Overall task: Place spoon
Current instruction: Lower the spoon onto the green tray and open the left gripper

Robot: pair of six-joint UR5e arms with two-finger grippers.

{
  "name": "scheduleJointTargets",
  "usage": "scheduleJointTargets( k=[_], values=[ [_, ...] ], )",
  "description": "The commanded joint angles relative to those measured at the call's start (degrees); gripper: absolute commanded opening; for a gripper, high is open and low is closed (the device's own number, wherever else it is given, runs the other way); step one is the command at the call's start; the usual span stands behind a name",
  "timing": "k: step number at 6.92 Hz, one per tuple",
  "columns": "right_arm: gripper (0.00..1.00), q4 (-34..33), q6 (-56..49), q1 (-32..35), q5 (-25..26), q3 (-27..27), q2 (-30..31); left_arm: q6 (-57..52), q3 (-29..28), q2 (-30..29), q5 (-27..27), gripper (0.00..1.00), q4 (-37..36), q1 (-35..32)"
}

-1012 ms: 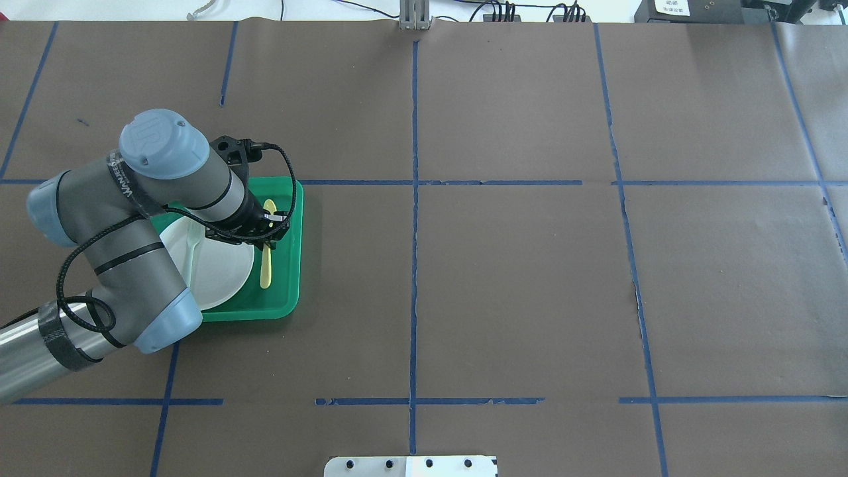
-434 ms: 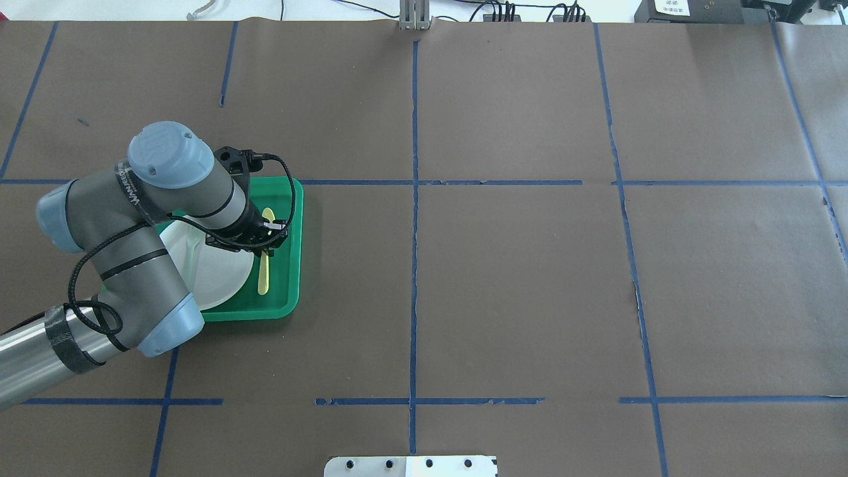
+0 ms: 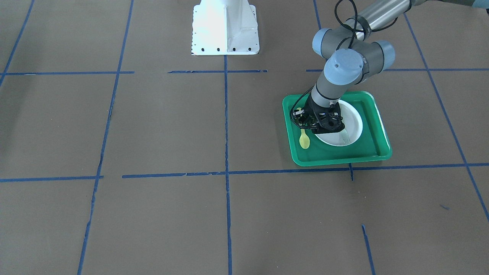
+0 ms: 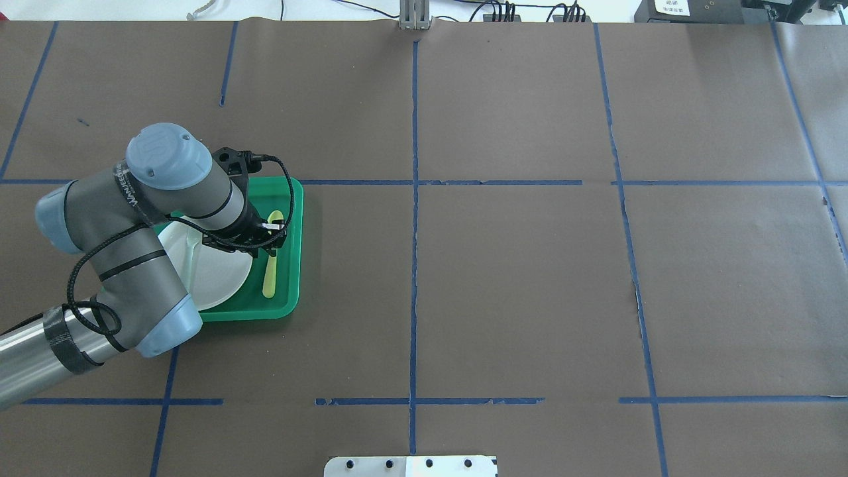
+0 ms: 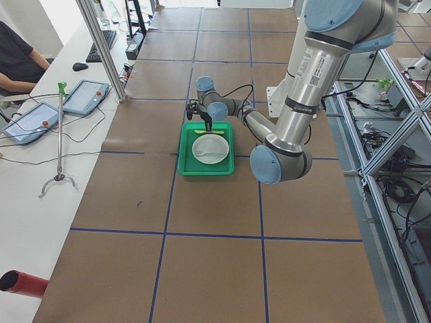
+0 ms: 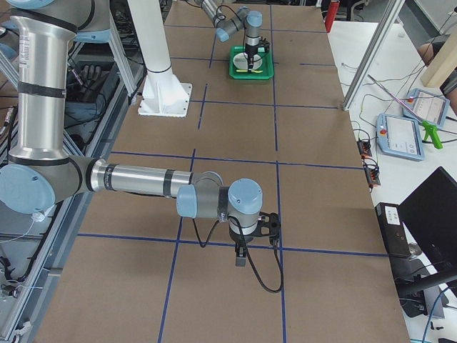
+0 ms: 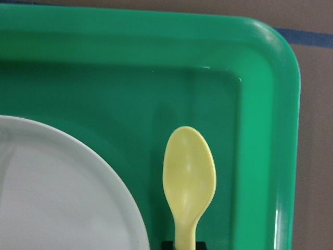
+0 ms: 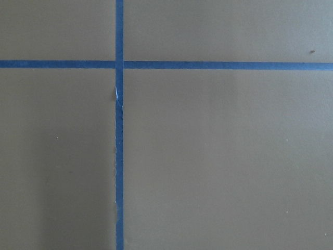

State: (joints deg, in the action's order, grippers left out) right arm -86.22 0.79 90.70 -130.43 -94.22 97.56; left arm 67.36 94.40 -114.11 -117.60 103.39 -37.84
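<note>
The overhead camera looks forward and down from behind the robot (image 3: 224, 26); the front camera faces it steeply. Both share the green tray (image 4: 297, 265), which the left wrist camera sees close with the spoon (image 7: 188, 172); side cameras look along the tabletop (image 5: 215, 222).

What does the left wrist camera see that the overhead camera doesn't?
Only the wrist camera: the spoon's neck, which the left end effector hides from overhead. Only overhead: the left arm, the fork on the plate, the spoon's handle and most of the taped table. Both: the spoon's bowl, the plate and the green tray.
</note>
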Motion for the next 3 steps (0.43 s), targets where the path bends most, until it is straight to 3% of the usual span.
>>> scheduleJointTargets(
  k=[1,3],
  values=[
    [1.00,0.00,-0.09,0.00,0.00,0.00,0.00,-0.03,0.26,0.20,0.09,1.00,0.59,-0.12],
    [1.00,0.00,0.00,0.00,0.00,0.00,0.00,-0.38,1.75,0.20,-0.17,1.00,0.24,-1.69]
  ],
)
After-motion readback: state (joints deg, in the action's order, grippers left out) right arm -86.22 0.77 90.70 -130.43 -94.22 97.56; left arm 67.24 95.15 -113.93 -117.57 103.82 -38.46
